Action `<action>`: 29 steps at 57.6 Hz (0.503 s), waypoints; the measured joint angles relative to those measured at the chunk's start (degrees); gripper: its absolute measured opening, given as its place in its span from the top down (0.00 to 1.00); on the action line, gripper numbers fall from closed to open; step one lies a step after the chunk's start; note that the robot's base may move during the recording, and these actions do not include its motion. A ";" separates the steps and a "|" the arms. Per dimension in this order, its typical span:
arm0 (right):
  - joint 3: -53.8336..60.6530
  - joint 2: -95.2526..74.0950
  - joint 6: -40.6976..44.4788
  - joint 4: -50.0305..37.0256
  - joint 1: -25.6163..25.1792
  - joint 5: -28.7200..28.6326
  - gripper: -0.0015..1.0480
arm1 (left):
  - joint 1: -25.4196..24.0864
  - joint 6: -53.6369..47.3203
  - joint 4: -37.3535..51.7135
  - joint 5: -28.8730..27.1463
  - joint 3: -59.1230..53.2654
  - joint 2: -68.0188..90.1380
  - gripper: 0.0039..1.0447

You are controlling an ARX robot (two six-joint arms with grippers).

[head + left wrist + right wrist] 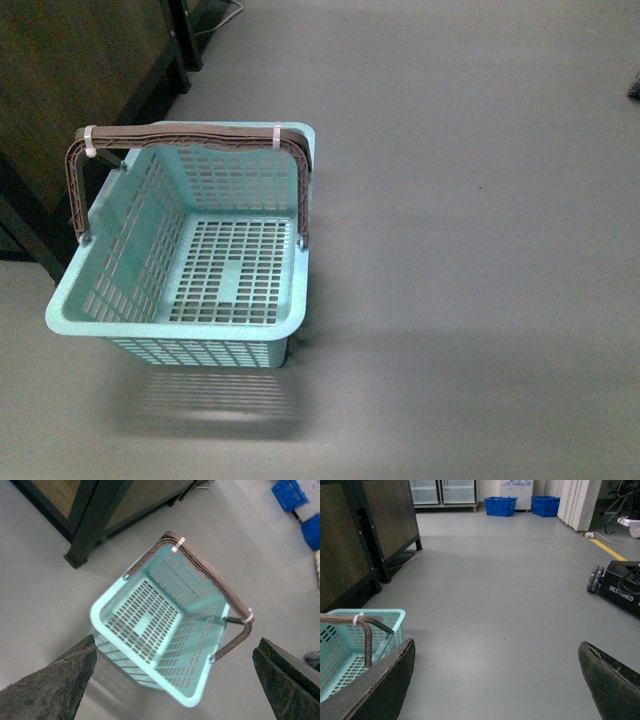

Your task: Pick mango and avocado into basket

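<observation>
The basket (175, 333) stands on the grey floor at the left of the front view. It is light turquoise with slotted sides, and nothing lies in it. Its brown handles (190, 135) are swung up together and bound with white zip ties. No mango or avocado is in view. My left gripper (176, 647) hangs open high above the basket (143, 664), looking down into it. My right gripper (496, 645) is open over bare floor, with the basket's corner (380, 612) beside one finger. Neither arm shows in the front view.
A dark wooden cabinet (70, 70) on black legs (90, 525) stands just behind and left of the basket. Far off are blue crates (500, 506) and a white curtain (577, 502). A black wheeled machine (620, 587) sits to the right.
</observation>
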State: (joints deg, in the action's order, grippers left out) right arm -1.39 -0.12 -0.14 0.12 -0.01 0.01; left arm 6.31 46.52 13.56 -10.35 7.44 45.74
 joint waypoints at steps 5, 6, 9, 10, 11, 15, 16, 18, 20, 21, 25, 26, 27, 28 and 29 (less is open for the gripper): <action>0.00 0.00 0.00 0.00 0.00 0.00 0.08 | 0.59 10.12 12.22 1.46 3.85 16.87 0.08; 0.00 0.00 -0.02 0.00 0.00 0.00 0.08 | 0.68 11.08 13.46 1.70 4.35 18.71 0.08; 0.00 0.00 0.00 0.00 0.00 0.00 0.08 | 1.14 15.52 19.15 2.75 7.17 27.47 0.08; 0.00 0.00 0.00 0.00 0.00 0.00 0.08 | 1.29 17.11 21.11 2.89 8.39 30.77 0.08; 0.00 0.00 -0.02 0.00 0.00 0.00 0.08 | 1.49 18.69 23.02 2.89 9.68 34.14 0.08; 0.00 0.00 -0.02 0.00 0.00 0.00 0.08 | 1.86 22.36 27.69 3.19 13.60 43.12 0.08; 0.00 0.00 0.00 0.00 0.00 0.00 0.08 | 1.95 23.82 29.07 3.21 14.95 45.97 0.08; 0.00 0.00 0.00 0.00 0.00 0.00 0.08 | 2.01 25.46 30.67 3.19 17.07 49.90 0.08; 0.00 0.00 0.00 0.00 0.00 0.00 0.08 | 2.12 27.36 32.35 3.26 19.96 54.73 0.08; 0.00 0.00 0.00 0.00 0.00 0.00 0.08 | 2.14 27.80 32.72 3.28 20.72 55.93 0.08; 0.00 0.00 0.00 0.00 0.00 0.00 0.08 | 2.34 30.08 34.49 3.37 26.25 63.12 0.08; 0.00 0.00 0.00 0.00 0.00 0.00 0.08 | 2.36 30.34 34.75 3.34 27.04 64.08 0.08; 0.00 0.00 -0.02 0.00 0.00 0.00 0.08 | 2.40 30.75 35.32 3.34 28.63 65.83 0.08; 0.00 0.00 0.00 0.00 0.00 0.00 0.08 | 2.47 31.43 35.82 3.37 30.25 67.56 0.08; 0.00 0.00 0.00 0.00 0.00 0.00 0.08 | 2.49 31.54 35.95 3.34 30.67 68.00 0.08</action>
State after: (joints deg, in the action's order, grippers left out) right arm -1.39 -0.12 -0.14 0.12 -0.01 0.01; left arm 8.80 78.06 49.52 -7.01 38.11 113.73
